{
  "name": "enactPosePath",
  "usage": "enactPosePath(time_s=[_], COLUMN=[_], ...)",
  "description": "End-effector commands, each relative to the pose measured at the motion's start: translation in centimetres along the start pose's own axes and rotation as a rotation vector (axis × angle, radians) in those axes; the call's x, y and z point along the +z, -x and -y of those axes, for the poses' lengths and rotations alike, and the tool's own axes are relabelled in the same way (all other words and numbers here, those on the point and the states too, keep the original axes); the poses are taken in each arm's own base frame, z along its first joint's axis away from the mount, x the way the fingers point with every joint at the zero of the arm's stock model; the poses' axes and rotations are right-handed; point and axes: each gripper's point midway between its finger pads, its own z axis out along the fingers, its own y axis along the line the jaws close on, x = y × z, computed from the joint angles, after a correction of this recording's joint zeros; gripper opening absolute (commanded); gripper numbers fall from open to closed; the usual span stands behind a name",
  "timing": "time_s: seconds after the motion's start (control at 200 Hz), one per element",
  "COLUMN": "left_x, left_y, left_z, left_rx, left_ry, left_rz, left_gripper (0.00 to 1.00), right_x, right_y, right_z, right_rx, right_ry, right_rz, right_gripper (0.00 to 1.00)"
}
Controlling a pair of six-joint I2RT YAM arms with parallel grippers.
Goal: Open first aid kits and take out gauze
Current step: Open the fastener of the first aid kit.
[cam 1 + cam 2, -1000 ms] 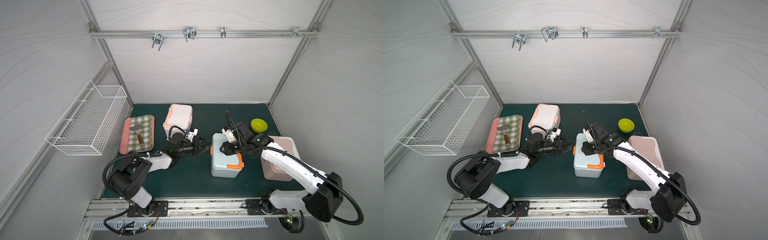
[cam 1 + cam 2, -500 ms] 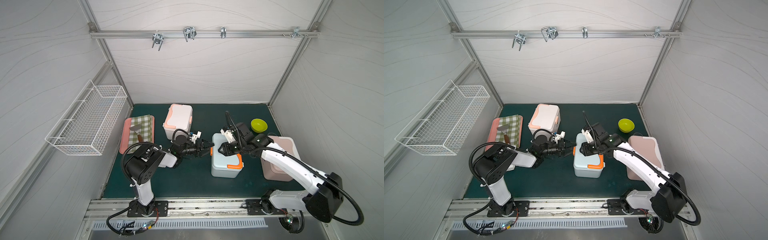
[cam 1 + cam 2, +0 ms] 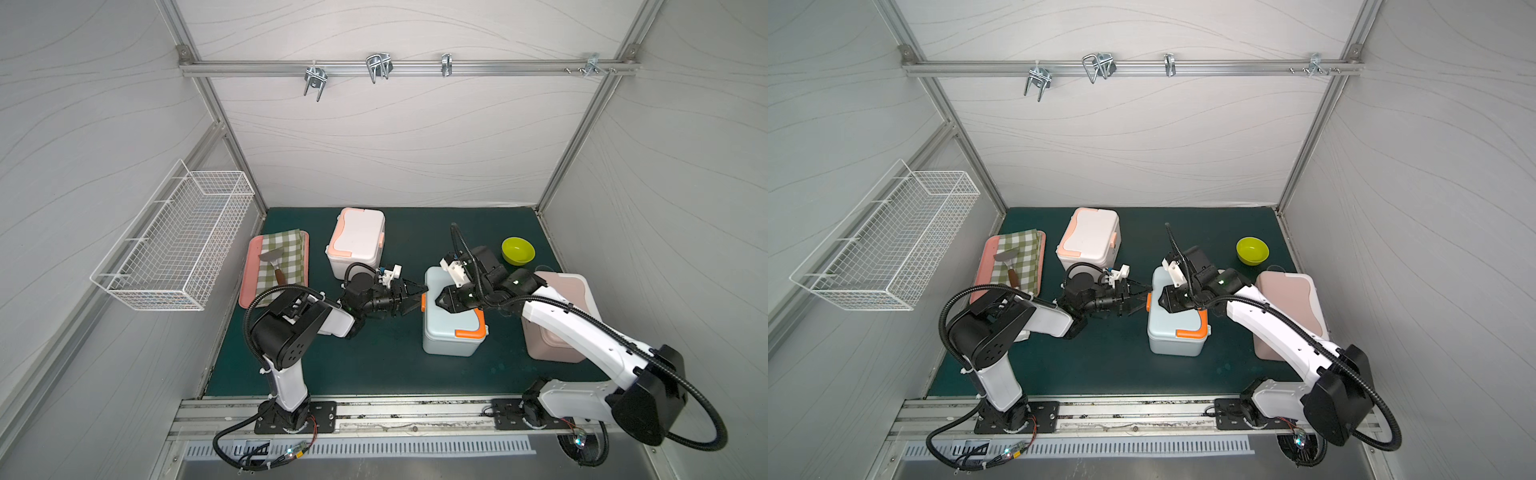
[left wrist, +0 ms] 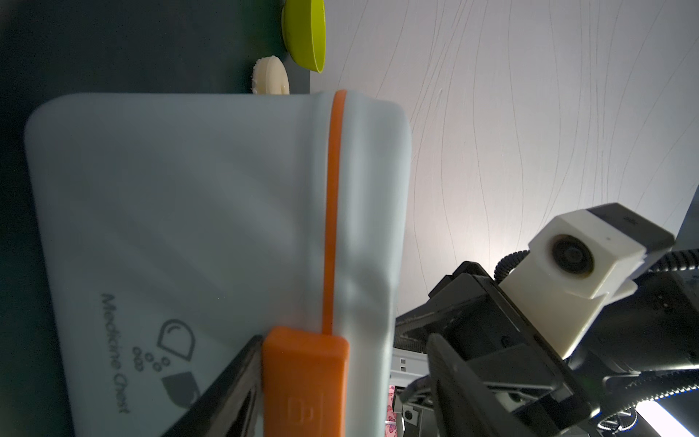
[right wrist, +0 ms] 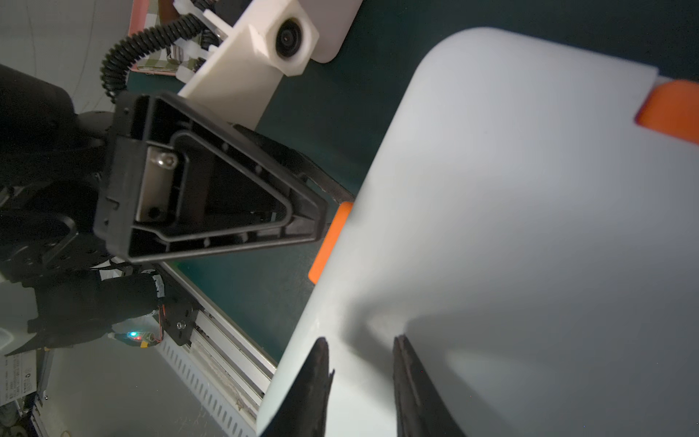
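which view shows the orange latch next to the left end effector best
Left wrist: the latch sits close and face-on, an end effector finger beside it. Right wrist shows it edge-on; both top views show only a sliver.

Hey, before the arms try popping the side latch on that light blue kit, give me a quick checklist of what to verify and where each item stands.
1. Latch straddled: ok; left pincer, jaws open, flanks the orange side latch, one jaw against it.
2. Box steadied: cannot tell; right pincer tips sit narrowly apart at the lid of the light blue kit, contact unclear.
3. Second clasp freed: cannot tell; the front latch lies flush.
4. Lid raised: not ok, shut.
5. Target seen: not ok; no gauze in view.
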Motion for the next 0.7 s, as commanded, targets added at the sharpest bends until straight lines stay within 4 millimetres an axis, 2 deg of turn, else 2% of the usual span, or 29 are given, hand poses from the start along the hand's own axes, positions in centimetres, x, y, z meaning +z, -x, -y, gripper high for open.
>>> enactPosePath(time_s=[0.0,0.44,0.69], left_x=[-0.9,-2.6,-3.6], left_y=[-2.0,-1.9,-1.7], left_z=[8.5,9.1,7.1], left_rx=[0.19,0.191,0.184], left_ry=[-0.235,-0.24,-0.143], left_rz=[-0.061,-0.018,0.022], left_gripper=[0.68,0.66,0.68], right_x=[2.1,2.5,2.3], right_y=[-8.4,-9.1,-8.4], right_z=[5.0,5.7,4.8], right_rx=[0.076,0.077,0.079], right_ry=[-0.202,-0.227,-0.19], right_rz=[-0.331,-0.356,-0.334], right_gripper=[0.32,0.32,0.32])
